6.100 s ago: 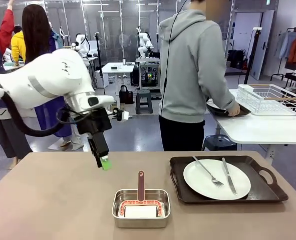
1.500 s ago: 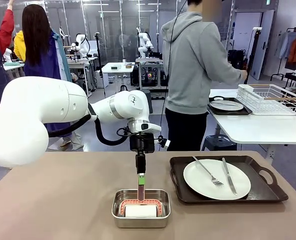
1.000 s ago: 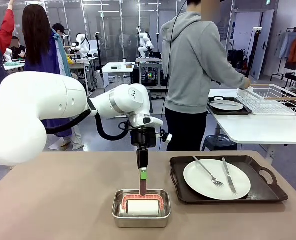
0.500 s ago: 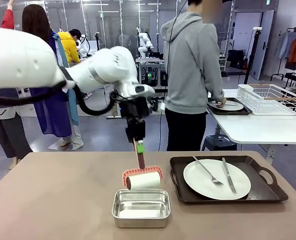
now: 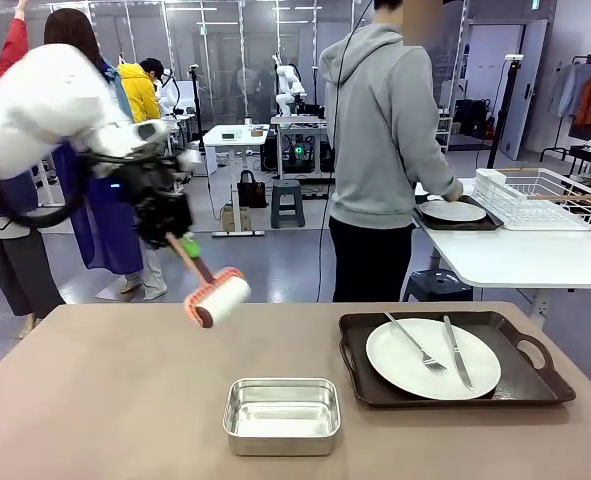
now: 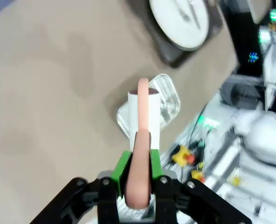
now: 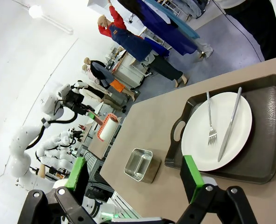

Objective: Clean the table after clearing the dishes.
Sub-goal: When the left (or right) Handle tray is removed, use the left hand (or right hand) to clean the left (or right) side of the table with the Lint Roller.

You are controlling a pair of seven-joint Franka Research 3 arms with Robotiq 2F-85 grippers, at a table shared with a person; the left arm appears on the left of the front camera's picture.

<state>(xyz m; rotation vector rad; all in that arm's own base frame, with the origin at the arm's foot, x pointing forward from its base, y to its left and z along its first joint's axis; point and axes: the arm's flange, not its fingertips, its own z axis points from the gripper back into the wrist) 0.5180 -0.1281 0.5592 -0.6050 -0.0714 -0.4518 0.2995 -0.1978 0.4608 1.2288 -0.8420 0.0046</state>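
Clearly, the left gripper had its fingers clamped on the pink handle of the lint roller, long axis slanting down to a head hanging above the bare worktop, while the plate on its tray lay nearer the right gripper, fingers apart.

Empty steel pan, white side table, wire dish rack, person in grey hoodie.
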